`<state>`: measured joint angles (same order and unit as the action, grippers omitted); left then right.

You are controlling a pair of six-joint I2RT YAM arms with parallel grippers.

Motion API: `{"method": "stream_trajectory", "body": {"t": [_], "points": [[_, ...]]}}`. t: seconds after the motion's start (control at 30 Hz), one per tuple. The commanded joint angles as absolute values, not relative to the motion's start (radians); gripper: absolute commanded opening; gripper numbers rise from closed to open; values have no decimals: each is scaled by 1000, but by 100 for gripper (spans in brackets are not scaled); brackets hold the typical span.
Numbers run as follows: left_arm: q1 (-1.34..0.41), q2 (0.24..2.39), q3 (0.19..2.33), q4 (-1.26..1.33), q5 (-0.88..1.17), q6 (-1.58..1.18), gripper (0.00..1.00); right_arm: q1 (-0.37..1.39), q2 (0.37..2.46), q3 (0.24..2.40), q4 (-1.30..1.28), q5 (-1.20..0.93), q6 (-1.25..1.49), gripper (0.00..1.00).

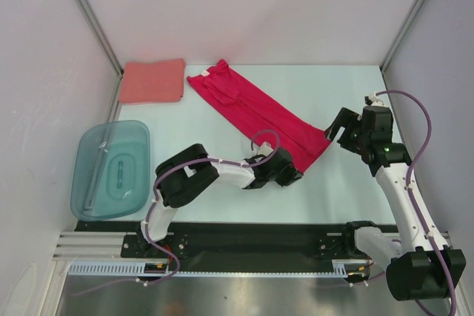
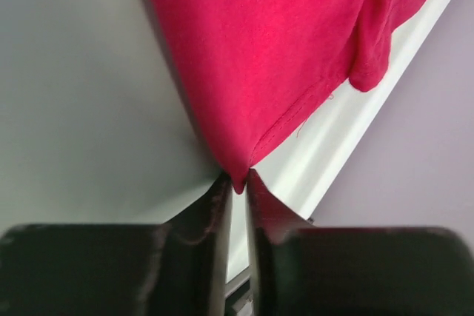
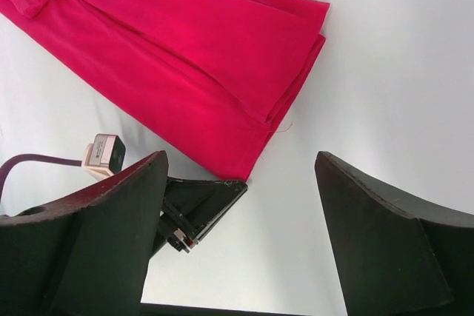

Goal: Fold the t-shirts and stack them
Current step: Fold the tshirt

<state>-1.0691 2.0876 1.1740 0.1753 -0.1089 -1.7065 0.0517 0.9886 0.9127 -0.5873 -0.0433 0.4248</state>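
Red t-shirt is lying on the desk as a long narrow strip, already doubled lengthwise. It is running slantwise from the back middle toward the near right, with its collar end at the back and its hem nearest the arms. The left fingers are pinching the very tip of the near hem corner, almost together with only cloth between them. This is probably because a hold on that corner would let the hem be lifted and carried toward the collar for the next fold. The right fingers are standing wide apart and holding nothing, hovering just beside the other hem corner, likely lining up to take it so that both corners can travel evenly. The pink t-shirt is sitting folded into a neat square in the back left corner, well apart, seemingly waiting as the base of the stack. A teal tub is resting at the left edge, playing no visible part.
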Motion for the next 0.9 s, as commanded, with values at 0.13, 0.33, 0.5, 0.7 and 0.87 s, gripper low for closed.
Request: {"method": "stream_trajectory", "body": {"t": [0.13, 0.33, 0.5, 0.7, 0.87], "points": [[-1049, 2108, 1166, 61, -100, -1592, 0, 48, 977, 900, -580, -34, 410, 87], [-1055, 1959, 1018, 35, -91, -1464, 0, 49, 971, 871, -565, -96, 388, 86], [-1086, 1820, 859, -63, -92, -1371, 0, 95, 988, 830, -542, -130, 396, 86], [-1114, 1632, 591, -100, -52, -1347, 0, 228, 1011, 721, -465, -132, 431, 85], [-1143, 1430, 419, -250, -110, -1377, 0, 360, 1049, 634, -379, -164, 442, 85]]}}
